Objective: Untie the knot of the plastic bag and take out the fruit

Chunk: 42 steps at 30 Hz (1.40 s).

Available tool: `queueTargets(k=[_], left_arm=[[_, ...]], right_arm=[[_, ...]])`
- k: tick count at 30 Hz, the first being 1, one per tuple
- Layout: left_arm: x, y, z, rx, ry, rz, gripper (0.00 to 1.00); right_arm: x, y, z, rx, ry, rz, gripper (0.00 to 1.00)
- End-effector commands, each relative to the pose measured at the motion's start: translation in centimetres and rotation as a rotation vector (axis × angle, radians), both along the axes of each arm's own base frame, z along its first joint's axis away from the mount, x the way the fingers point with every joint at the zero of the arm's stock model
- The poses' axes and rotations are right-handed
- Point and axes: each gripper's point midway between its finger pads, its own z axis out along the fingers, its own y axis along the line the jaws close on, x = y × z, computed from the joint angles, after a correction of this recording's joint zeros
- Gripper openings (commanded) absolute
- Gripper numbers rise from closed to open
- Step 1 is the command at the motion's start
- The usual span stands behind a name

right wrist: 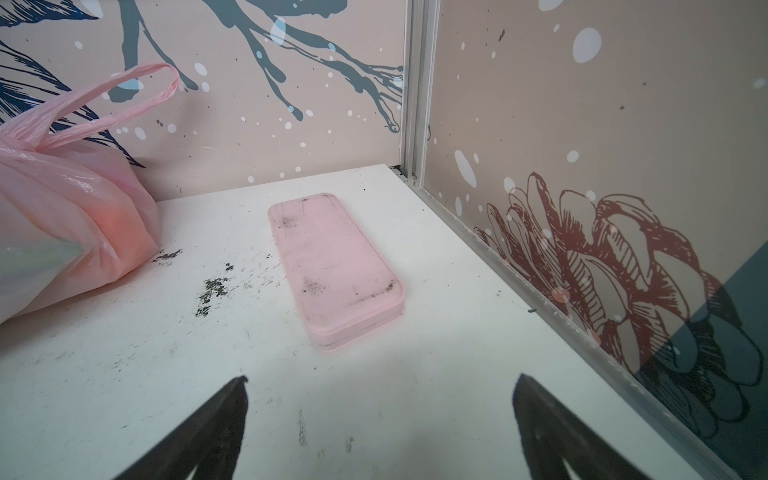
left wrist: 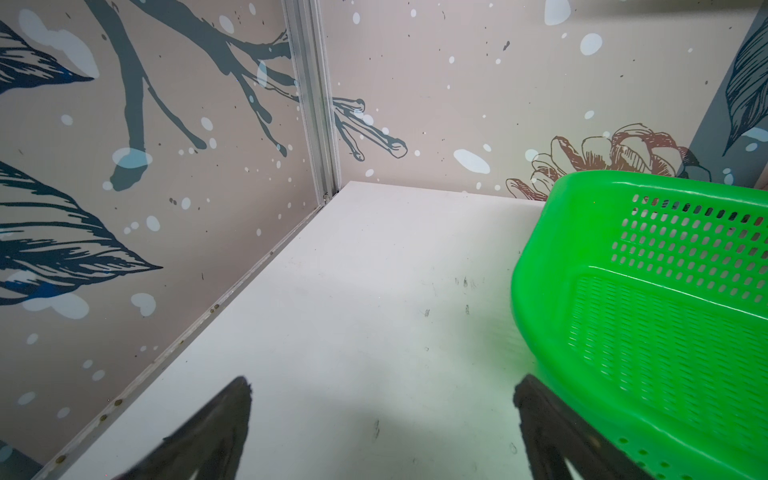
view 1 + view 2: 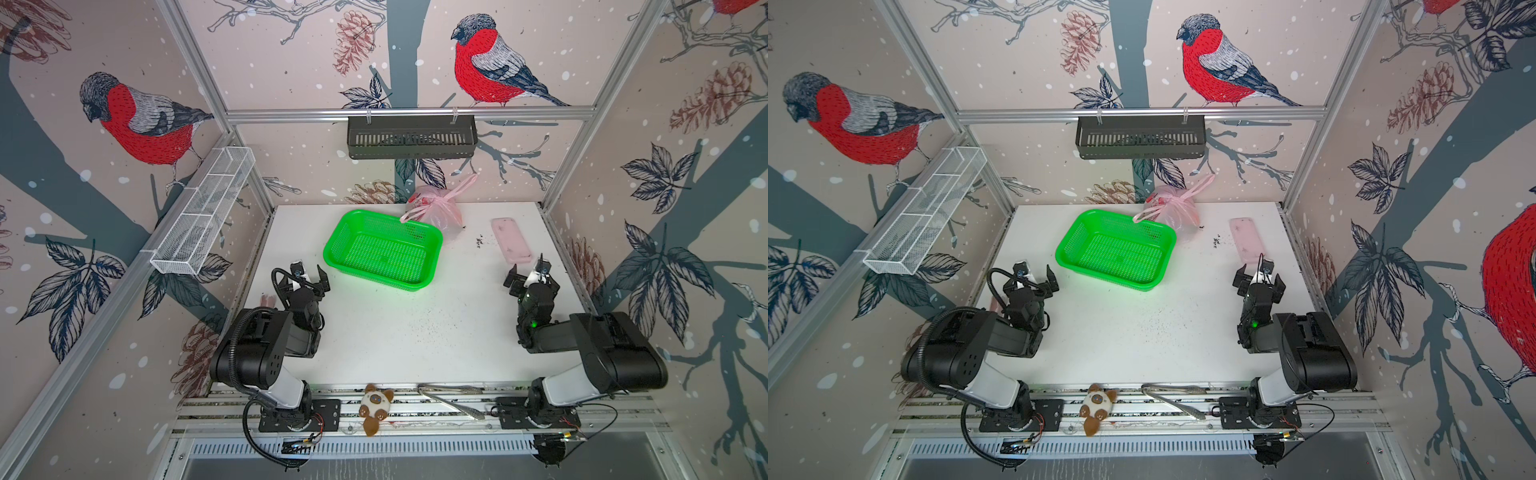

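Seeing one thin, crinkly, translucent pink plastic bag (image 3: 446, 214) sitting upper centre in both top views, one knot (image 3: 437, 202) bunching two loop handles, contents veiled. Lying just beside: one perforated green basket (image 3: 382, 249). Lying further right: one flat pink slab (image 3: 511, 241). Hovering lower down, left gripper (image 3: 311, 272) and right gripper (image 3: 528, 270), jaws gaping, holding nothing.

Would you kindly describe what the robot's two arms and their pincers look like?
Both arms, left arm and right arm, are bulky black housings on white lower links. A ribbed black hose loops along the left one; a small green light glows on the right. The left pincer and right pincer are black with tapering fingers.
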Motion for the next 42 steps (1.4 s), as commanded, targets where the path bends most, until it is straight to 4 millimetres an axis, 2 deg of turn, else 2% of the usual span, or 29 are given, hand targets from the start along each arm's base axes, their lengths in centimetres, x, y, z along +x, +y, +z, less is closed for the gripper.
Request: queueTargets(k=[1, 5, 9, 13, 15, 16, 19, 21, 23, 25, 30, 35, 39, 42], left_arm=[[0.2, 0.0, 0.9, 0.000, -0.036, -0.001, 0.99], [-0.1, -0.1, 1.0, 0.000, -0.046, -0.006, 0.99], [-1.4, 0.2, 2.1, -0.007, -0.100, 0.007, 0.99], [-3.1, 2.6, 3.7, -0.048, -0.140, 0.153, 0.99], [-3.6, 3.7, 4.7, -0.078, -0.148, 0.229, 0.99], [-3.6, 4.0, 5.3, -0.101, -0.147, 0.253, 0.99], [-3.0, 4.0, 5.9, -0.240, -0.100, 0.271, 0.99], [-2.2, 3.0, 6.5, -0.309, -0.075, 0.213, 0.99], [-1.4, 1.3, 6.7, -0.393, -0.044, 0.127, 0.99], [-0.9, 0.0, 6.1, -0.483, 0.021, 0.085, 0.99], [-0.9, -3.1, 3.4, -0.704, 0.223, 0.030, 0.99], [-1.2, -5.8, 1.6, -0.859, 0.333, -0.036, 0.98], [-0.7, -7.5, 1.7, -0.933, 0.356, -0.092, 0.98], [-0.1, -8.9, 1.9, -0.987, 0.354, -0.140, 0.97]], right_arm=[[0.1, 0.0, 0.8, 0.016, -0.039, -0.003, 0.99], [-0.1, -0.2, 1.1, 0.016, -0.051, -0.018, 0.99], [-0.5, -0.4, 1.6, 0.028, -0.066, -0.013, 0.99], [-0.6, -0.6, 3.6, 0.011, -0.067, -0.029, 0.99], [0.0, -1.7, 3.4, 0.090, 0.023, -0.086, 0.99], [0.1, -1.9, 4.1, 0.144, 0.033, -0.096, 0.99], [0.0, -2.6, 4.9, 0.268, 0.044, -0.137, 0.99], [-0.8, -3.6, 5.2, 0.364, 0.026, -0.204, 0.99], [-0.9, -3.4, 5.6, 0.439, 0.030, -0.166, 0.99], [-1.0, -3.0, 6.3, 0.490, 0.017, -0.144, 0.99], [0.1, -0.1, 8.0, 0.536, 0.081, -0.008, 0.99], [0.7, 3.2, 9.8, 0.496, 0.120, 0.073, 0.99], [0.9, 5.9, 11.1, 0.422, 0.140, 0.129, 0.99], [1.1, 7.4, 11.3, 0.407, 0.153, 0.163, 0.99]])
